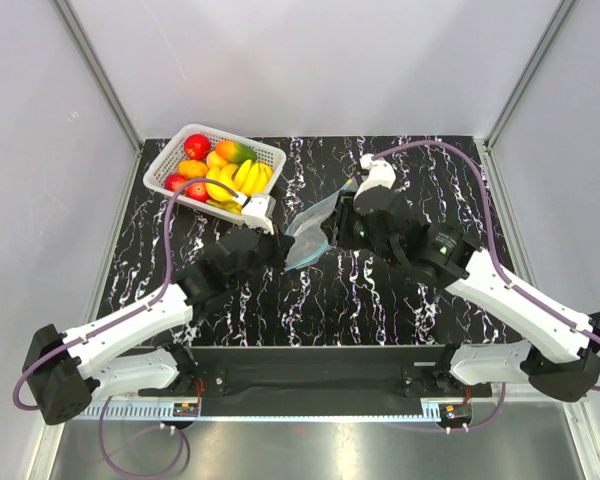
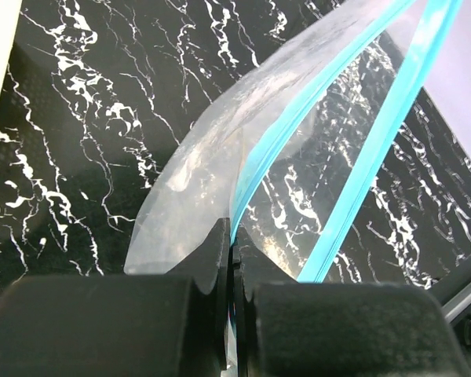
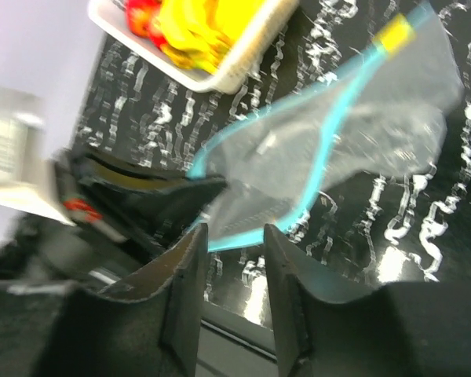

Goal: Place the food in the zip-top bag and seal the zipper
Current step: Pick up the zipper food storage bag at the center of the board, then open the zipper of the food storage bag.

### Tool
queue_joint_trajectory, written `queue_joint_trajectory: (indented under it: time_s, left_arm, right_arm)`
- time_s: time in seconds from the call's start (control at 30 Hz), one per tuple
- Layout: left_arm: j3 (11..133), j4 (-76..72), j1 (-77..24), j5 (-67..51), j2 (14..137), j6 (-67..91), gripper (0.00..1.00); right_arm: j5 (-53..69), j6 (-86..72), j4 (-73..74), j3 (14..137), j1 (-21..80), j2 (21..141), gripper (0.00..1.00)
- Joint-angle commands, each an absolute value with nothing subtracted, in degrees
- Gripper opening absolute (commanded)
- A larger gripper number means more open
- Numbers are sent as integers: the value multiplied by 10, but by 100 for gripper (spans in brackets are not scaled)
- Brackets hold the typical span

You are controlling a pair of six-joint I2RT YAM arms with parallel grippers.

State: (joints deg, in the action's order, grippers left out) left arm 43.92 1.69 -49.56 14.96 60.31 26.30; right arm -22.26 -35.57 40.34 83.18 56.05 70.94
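The middle of the top view is filled by a black, white-veined table (image 1: pixel 400 300), and over it the left arm (image 1: pixel 130 330) and right arm (image 1: pixel 520 300) reach inward from the near corners until their wrists nearly meet at the middle. At the far left corner sits a white lattice basket (image 1: pixel 165 165), and all the food (image 1: pixel 225 175) we can see lies heaped inside it: yellow bananas, red and orange round fruit, one orange-green piece. How many pieces there are we cannot count, since they overlap. Between the two wrists the zip-top bag (image 2: pixel 212 157) is lifted off the table, clear and crinkled. From above the dark wrists hide much of it. The left gripper (image 2: pixel 234 259) has its jaws pressed together on the bag's edge, right at the zipper (image 2: pixel 372 149), with only the thin film between them. From that pinch the two blue strips spread apart, so the mouth gapes, though the picture's edge cuts off its far end. The right gripper (image 3: pixel 234 236) has its jaws parted by a narrow gap and holds nothing that we can make out. The bag's blue lower edge dips just in front of the fingertips, but that view is blurred, and we cannot tell whether they touch it. Smallest, a yellow tab (image 3: pixel 394 33) sits on the zipper's far end.
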Motion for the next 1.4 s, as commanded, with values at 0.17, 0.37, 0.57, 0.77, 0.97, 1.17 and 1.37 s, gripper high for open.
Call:
queue_joint_trajectory:
  time_s: [0.17, 0.37, 0.57, 0.77, 0.97, 1.17, 1.37]
  left_arm:
    - [472, -2, -497, 136, 587, 291, 0]
    - [474, -2, -497, 131, 576, 287, 0]
    - [475, -2, -497, 123, 572, 288, 0]
    - [471, 11, -497, 118, 558, 295, 0]
    - [453, 2, -497, 110, 553, 325, 0]
    - [445, 5, -491, 121, 570, 372, 0]
    - [420, 3, -473, 122, 590, 405, 0]
  right_arm:
    - [-250, -372, 303, 689, 563, 641, 34]
    - [-254, -364, 284, 689, 562, 660, 52]
    - [-257, -355, 274, 708, 562, 677, 57]
    - [-289, -363, 292, 728, 560, 700, 53]
    - [-283, -366, 276, 725, 540, 729, 45]
    - [-325, -368, 344, 777, 538, 776, 13]
    - [-336, -358, 483, 848, 538, 816, 0]
